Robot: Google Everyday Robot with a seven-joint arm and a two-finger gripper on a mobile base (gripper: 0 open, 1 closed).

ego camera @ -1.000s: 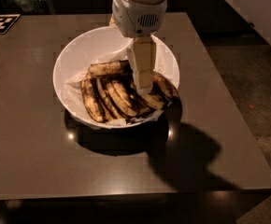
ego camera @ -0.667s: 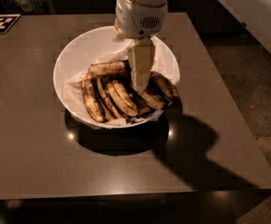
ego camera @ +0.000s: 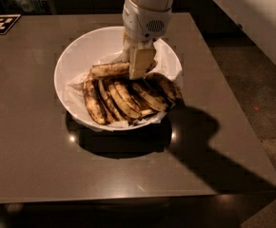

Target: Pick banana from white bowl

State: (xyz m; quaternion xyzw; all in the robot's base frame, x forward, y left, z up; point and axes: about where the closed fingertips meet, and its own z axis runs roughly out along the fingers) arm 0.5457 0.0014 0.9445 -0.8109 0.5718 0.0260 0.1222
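The white bowl [ego camera: 76, 56], lined with crumpled white paper, stands in the middle of the brown table. The banana [ego camera: 109, 70], long, nearly straight and yellow-brown with dark blotches, lies crosswise at the back of the bowl. Several shorter, darker bananas [ego camera: 123, 99] lie side by side in front of it. My gripper [ego camera: 140, 65] hangs from the white arm straight down into the bowl. It is at the banana's right end and hides that end. The banana still lies in the bowl.
A black-and-white marker tag [ego camera: 0, 23] lies at the table's far left corner. The table's right edge [ego camera: 238, 103] drops to a dark floor. A pale counter [ego camera: 261, 18] runs along the far right. The arm's shadow falls right of the bowl.
My gripper has moved back and slightly left, from over the short bananas to the right end of the long banana. The bananas have not moved.
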